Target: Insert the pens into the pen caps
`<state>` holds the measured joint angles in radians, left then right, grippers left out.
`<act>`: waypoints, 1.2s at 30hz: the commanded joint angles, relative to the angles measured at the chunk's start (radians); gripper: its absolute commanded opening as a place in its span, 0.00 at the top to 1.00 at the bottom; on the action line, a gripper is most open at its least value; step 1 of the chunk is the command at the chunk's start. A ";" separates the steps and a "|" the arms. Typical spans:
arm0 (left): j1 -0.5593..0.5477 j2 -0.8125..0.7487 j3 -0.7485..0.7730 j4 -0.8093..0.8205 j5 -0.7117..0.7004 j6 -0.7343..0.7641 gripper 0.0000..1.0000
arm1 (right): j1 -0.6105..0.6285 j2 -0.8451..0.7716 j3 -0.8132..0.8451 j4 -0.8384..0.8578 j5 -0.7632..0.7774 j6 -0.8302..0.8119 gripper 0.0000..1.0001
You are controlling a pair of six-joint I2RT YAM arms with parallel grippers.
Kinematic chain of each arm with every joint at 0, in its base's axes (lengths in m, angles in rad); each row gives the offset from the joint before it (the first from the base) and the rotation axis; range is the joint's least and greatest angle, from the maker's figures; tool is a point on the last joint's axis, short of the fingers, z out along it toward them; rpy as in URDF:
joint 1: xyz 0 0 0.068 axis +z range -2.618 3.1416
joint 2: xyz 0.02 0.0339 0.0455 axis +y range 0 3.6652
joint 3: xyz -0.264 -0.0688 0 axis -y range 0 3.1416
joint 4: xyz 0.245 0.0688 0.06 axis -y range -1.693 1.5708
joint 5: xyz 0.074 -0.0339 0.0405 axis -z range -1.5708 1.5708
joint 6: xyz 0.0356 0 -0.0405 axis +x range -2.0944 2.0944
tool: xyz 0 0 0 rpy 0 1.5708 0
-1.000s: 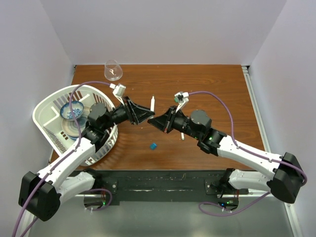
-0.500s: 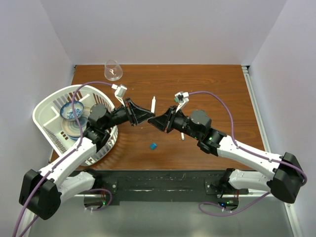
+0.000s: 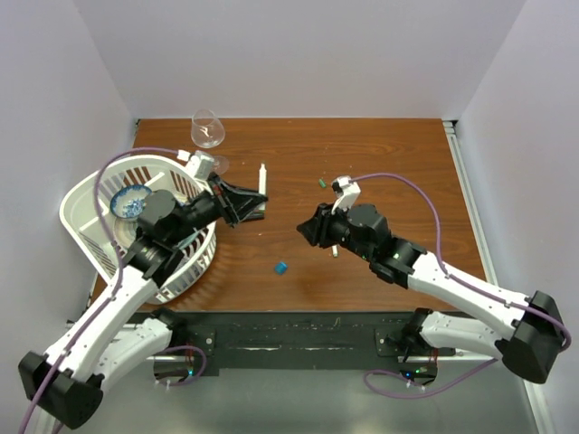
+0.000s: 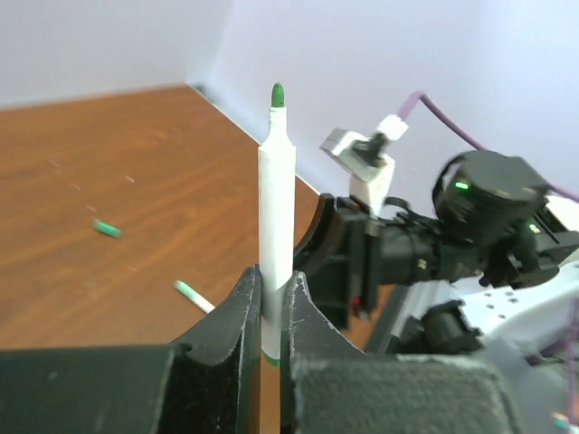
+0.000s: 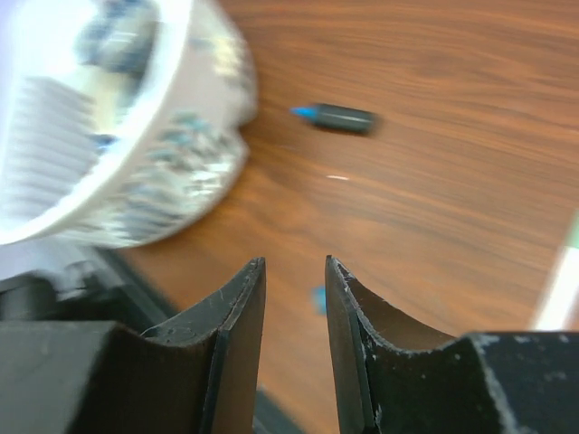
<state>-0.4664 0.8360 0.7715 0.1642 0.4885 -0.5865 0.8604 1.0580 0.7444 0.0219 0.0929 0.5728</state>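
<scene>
Green-tipped pen stands upright, pinched in left gripper, just right of the basket. Green cap and blue cap lie loose on the table, well apart. Right gripper: jaws slightly spread, nothing between them.

Two white pens: a first pen just right of the basket, and a second pen farther right. Two caps right of the basket: a green cap and a blue cap. One wine glass behind the basket, one blue bowl inside it.
</scene>
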 commanded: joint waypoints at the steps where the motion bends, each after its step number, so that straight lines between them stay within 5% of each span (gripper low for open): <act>1: 0.006 -0.089 0.046 -0.153 -0.116 0.186 1.00 | -0.158 0.097 0.088 -0.132 0.091 -0.085 0.63; 12: 0.005 -0.146 0.025 -0.338 -0.001 0.352 1.00 | -0.437 0.542 0.432 -0.160 -0.033 -0.175 0.59; 23: 0.006 -0.321 -0.095 -0.330 -0.165 0.410 1.00 | -0.521 0.911 0.706 -0.151 -0.150 -0.197 0.57; 36: 0.006 -0.364 -0.110 -0.331 -0.163 0.412 1.00 | -0.528 1.108 0.855 -0.158 -0.236 -0.169 0.57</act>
<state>-0.4648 0.4740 0.6617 -0.1844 0.3374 -0.1974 0.3351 2.1635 1.5505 -0.1459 -0.0978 0.4004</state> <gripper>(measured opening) 0.090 0.434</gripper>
